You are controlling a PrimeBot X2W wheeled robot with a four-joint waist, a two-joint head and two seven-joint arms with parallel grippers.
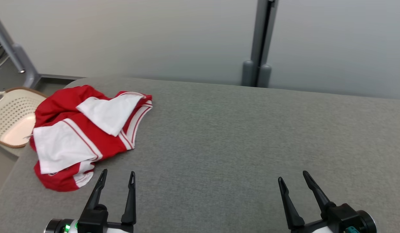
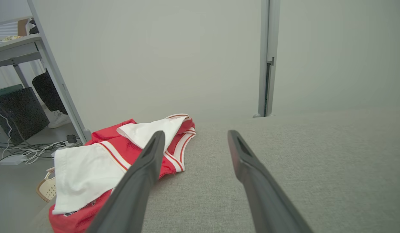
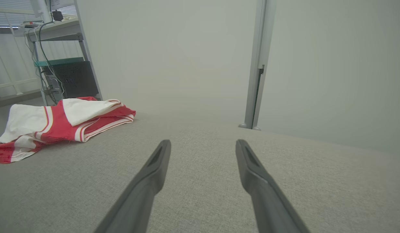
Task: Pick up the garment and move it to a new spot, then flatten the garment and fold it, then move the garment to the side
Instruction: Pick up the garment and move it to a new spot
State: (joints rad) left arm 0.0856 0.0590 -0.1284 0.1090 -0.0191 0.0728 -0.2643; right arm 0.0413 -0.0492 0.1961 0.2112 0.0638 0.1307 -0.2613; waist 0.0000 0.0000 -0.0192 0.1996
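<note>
As seen from the head camera, a wide table (image 1: 235, 136) covered in grey woven fabric, reaching from the near edge back to a pale wall (image 1: 138, 32). Against that wall, right of centre, a grey upright post (image 1: 260, 42).

On the far left part of the table, close to its rounded corner, a red-and-white garment (image 1: 86, 132). Crumpled rather than flat, with white panels folded over red and thin striped trim along one edge. Long axis on a diagonal, running from the table's near left edge toward the far right. Striped trim end pointing far and right, a bunched red end pointing near and left. Neck or hem at either end: cannot tell.

Past the table's left edge and lower down, a cream perforated basket (image 1: 12, 113) with a brown rim, next to the garment.

At the lower left, the left hand (image 1: 118, 174), two long dark fingers spread wide and empty. Tips just beside the near end of the garment, no grip on it.

At the lower right, the right hand (image 1: 292, 176), likewise spread wide and empty. Over bare grey fabric, well apart from the garment.
</note>
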